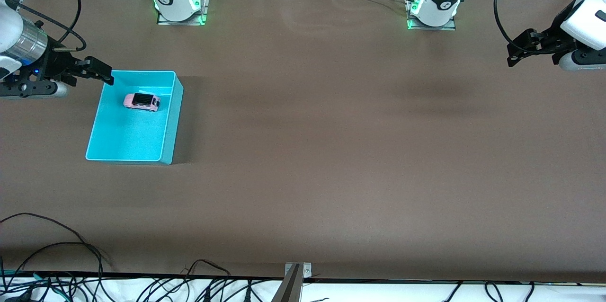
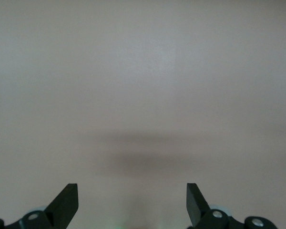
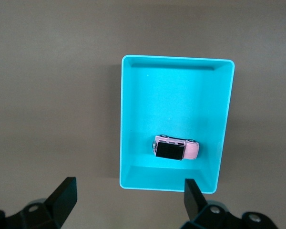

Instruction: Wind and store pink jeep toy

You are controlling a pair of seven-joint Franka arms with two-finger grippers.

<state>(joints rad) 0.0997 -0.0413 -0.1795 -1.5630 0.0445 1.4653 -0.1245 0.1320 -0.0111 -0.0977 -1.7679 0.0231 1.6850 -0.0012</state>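
Both grippers are spread and empty: the jeep [image 1: 141, 101] lies in the bin [image 1: 173, 122], long axis across its width, nearest the right gripper [image 1: 108, 76] above the rim, while the left gripper [image 1: 515, 55] waits over bare table

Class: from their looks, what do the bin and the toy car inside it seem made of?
Turquoise bin: probably moulded plastic; uniform colour, thin smooth walls, rounded corners.
Pink jeep toy: likely plastic or painted metal, unclear which; pink body, black roof panel.
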